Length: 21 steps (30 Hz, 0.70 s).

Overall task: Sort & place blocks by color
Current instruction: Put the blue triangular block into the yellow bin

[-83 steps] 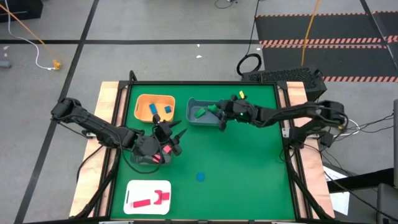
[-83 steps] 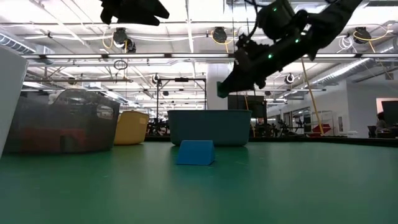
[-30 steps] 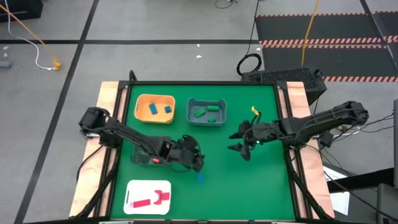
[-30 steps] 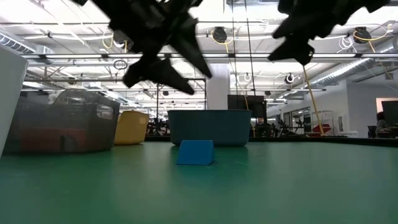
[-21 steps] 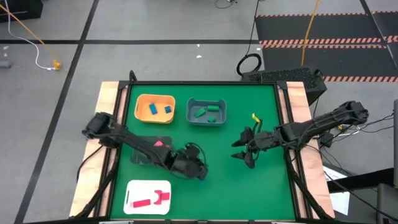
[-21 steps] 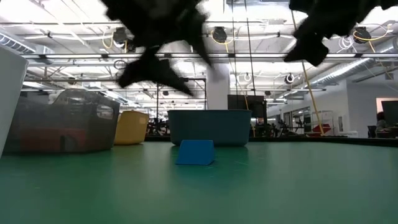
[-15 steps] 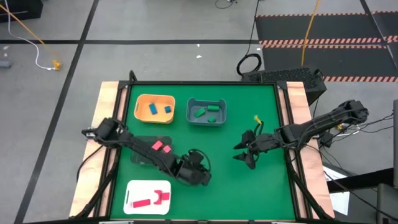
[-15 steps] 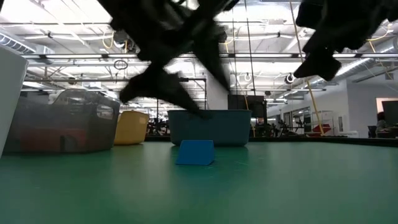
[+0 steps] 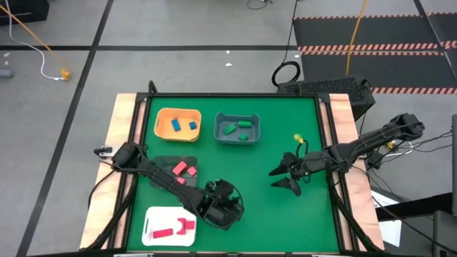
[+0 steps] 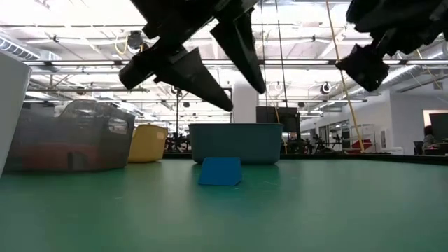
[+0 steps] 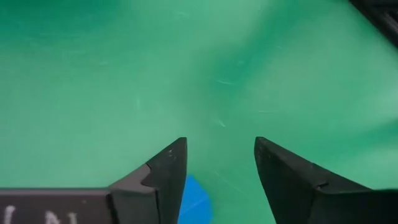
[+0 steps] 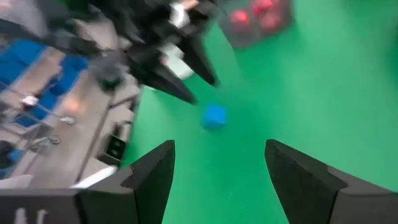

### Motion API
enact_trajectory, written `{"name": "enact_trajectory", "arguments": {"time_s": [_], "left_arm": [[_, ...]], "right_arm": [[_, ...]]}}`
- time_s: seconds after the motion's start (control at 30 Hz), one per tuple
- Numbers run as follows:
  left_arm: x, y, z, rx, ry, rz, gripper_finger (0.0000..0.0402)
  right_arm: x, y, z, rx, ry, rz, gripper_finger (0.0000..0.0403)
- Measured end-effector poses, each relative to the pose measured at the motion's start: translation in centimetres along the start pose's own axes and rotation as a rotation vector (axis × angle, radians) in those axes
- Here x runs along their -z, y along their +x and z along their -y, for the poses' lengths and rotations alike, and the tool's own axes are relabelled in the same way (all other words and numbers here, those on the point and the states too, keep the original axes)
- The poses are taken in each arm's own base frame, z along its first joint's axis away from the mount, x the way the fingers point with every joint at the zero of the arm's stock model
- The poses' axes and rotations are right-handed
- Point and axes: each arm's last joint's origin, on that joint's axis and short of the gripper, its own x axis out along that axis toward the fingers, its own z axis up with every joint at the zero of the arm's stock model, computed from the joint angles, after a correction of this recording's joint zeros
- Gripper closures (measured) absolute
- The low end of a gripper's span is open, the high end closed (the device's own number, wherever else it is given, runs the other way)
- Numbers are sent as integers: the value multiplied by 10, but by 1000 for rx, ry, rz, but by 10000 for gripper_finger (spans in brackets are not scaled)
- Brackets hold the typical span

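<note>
Blue block (image 10: 220, 171) (on the mat) below left gripper's (image 10: 213, 66) parted fingers.

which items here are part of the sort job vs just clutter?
Job:
- blue block, loose on the mat
- left gripper, open above it
- orange bin, grey bin, clear bin, white tray

Lying about:
- cable coil
- right gripper, open

Green tabletop (image 9: 285, 214), pale wood strips along both side edges. Directly on it: orange bin (image 9: 178, 124) and grey bin (image 9: 238, 128) side by side near the far edge; dark clear tray (image 9: 166, 170) left of centre; white flat tray (image 9: 169, 226) at near left; one blue block (image 10: 220, 171) loose near the middle.
</note>
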Motion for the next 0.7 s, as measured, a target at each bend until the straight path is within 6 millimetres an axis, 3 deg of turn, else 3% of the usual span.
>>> {"name": "enact_trajectory", "arguments": {"time_s": [0.37, 0.7], "left_arm": [[5, -3, 1, -2, -19, 5, 286], [14, -11, 5, 30, 11, 7, 276]], "right_arm": [[-4, -13, -10, -90, -111, 49, 161], [-4, -14, -9, -88, -136, 49, 161]]}}
